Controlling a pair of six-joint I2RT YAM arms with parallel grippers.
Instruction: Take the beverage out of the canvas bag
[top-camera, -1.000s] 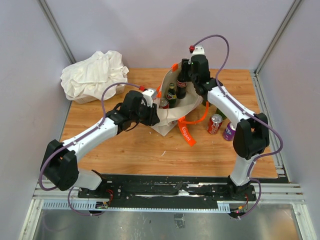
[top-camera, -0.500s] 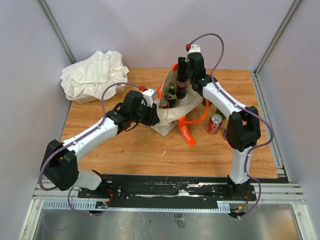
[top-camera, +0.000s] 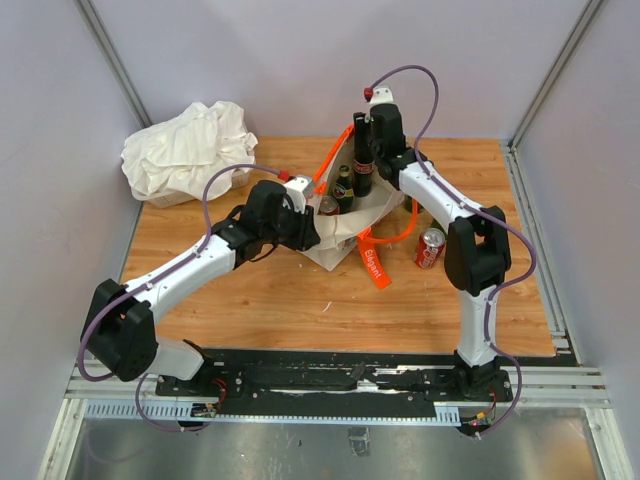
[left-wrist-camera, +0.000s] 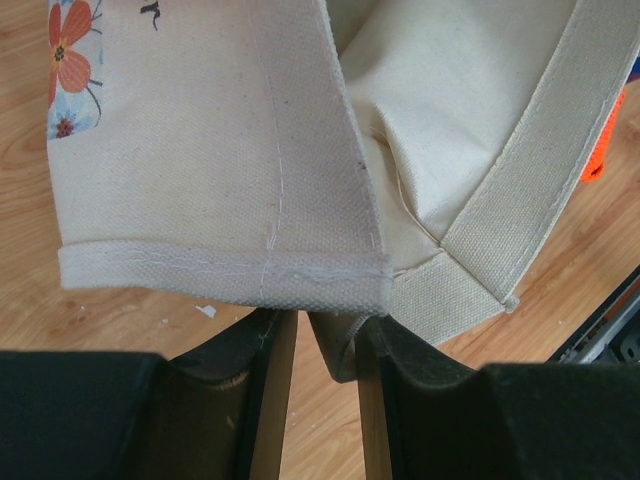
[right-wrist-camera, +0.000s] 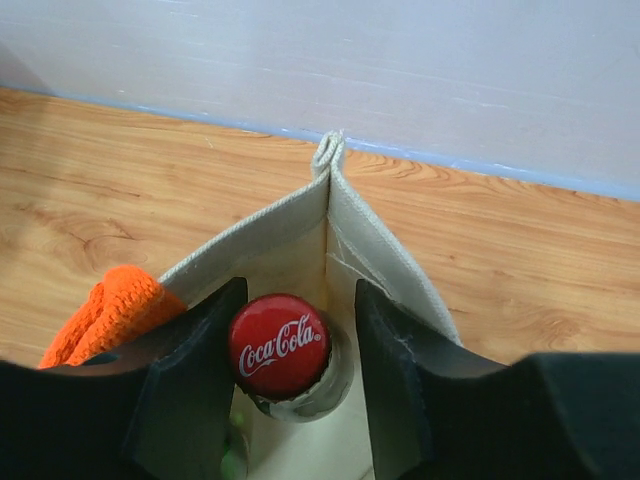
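The cream canvas bag (top-camera: 345, 235) stands mid-table with its orange handles (top-camera: 385, 240) spread out. A dark cola bottle (top-camera: 362, 165) with a red cap (right-wrist-camera: 278, 345) stands upright in the bag's far corner. My right gripper (top-camera: 363, 135) is over it, open. Its jaws stand either side of the cap (right-wrist-camera: 298, 300): the left finger touches it and a thin gap shows on the right. My left gripper (top-camera: 315, 225) is shut on the bag's near-left rim (left-wrist-camera: 322, 318); the hem (left-wrist-camera: 210, 275) hides its fingertips.
A green bottle (top-camera: 343, 185) and a red can (top-camera: 328, 207) also stand inside the bag. Another red can (top-camera: 430, 247) stands on the wood right of the bag. A white cloth bundle (top-camera: 185, 150) lies at the back left. The back wall is close behind the bag.
My right gripper has moved left from beside the bottle to over its cap, and the right elbow swung left. The left arm and the bag have stayed put.
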